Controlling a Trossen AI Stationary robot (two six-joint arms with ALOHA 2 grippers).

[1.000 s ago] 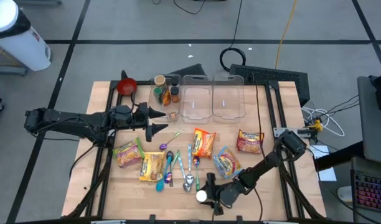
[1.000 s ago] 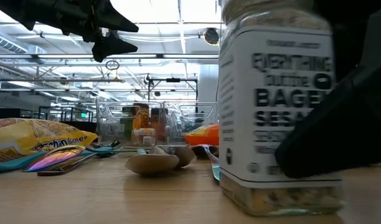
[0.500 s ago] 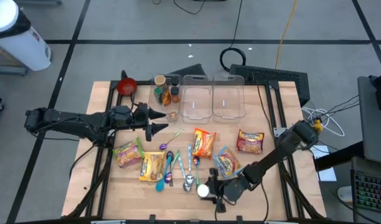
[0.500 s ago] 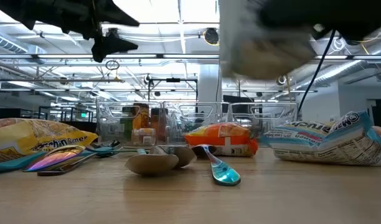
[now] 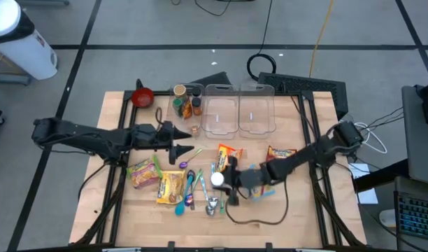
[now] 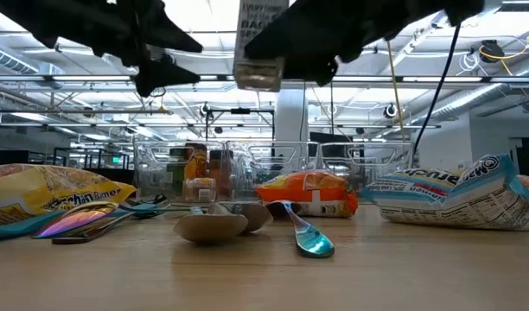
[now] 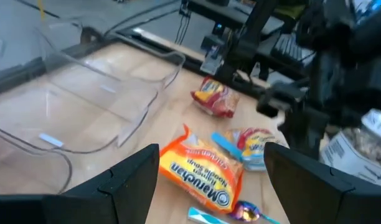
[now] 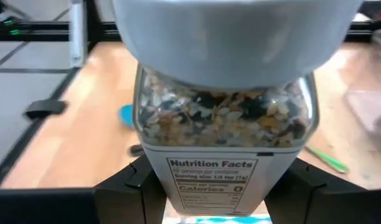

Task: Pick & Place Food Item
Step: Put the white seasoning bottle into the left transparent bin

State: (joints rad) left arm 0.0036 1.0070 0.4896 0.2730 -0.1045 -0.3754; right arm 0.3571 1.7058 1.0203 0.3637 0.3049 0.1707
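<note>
Above the middle of the wooden table [image 5: 291, 210], I see my right gripper [image 5: 226, 179] clamped on the clear white-capped seasoning jar [image 5: 217, 179], lifted off the board over the scattered spoons [image 5: 211, 203]. Bare wood lies along the near edge. My left gripper [image 5: 188, 150] hovers beside the orange noodle packet [image 7: 200, 177], fingers spread apart, holding nothing.

A robotics lab in an open industrial hall: a wooden worktop [image 5: 291, 210] on a black frame stands on a taped grey floor [image 5: 130, 28], with cables [image 5: 263, 63] trailing off, a keyboard [image 5: 417, 210] alongside, and ceiling trusses [image 6: 66, 86] and strip lighting overhead.
</note>
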